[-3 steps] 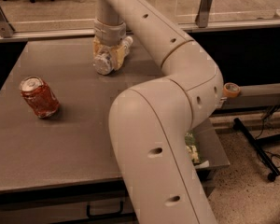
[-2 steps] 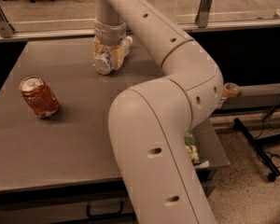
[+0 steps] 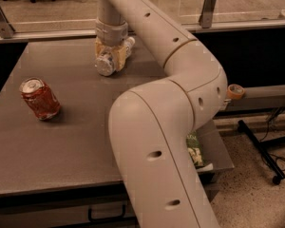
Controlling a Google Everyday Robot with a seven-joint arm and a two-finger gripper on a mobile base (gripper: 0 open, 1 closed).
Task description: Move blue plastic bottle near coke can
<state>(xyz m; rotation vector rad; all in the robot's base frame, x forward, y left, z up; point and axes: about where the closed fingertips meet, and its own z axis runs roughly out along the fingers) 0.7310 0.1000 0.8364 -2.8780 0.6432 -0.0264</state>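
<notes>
The blue plastic bottle lies on its side at the back middle of the grey table, its white cap pointing back right. My gripper comes straight down from above. Its yellowish fingers press against both sides of the bottle, shut on it, and the bottle rests on the table. The coke can, red with a silver top, stands tilted at the table's left side, well apart from the bottle to its front left.
My arm's big elbow covers the table's front right. A green chip bag peeks out behind it at the right edge. An orange tape roll sits on a rail to the right. A railing runs behind the table.
</notes>
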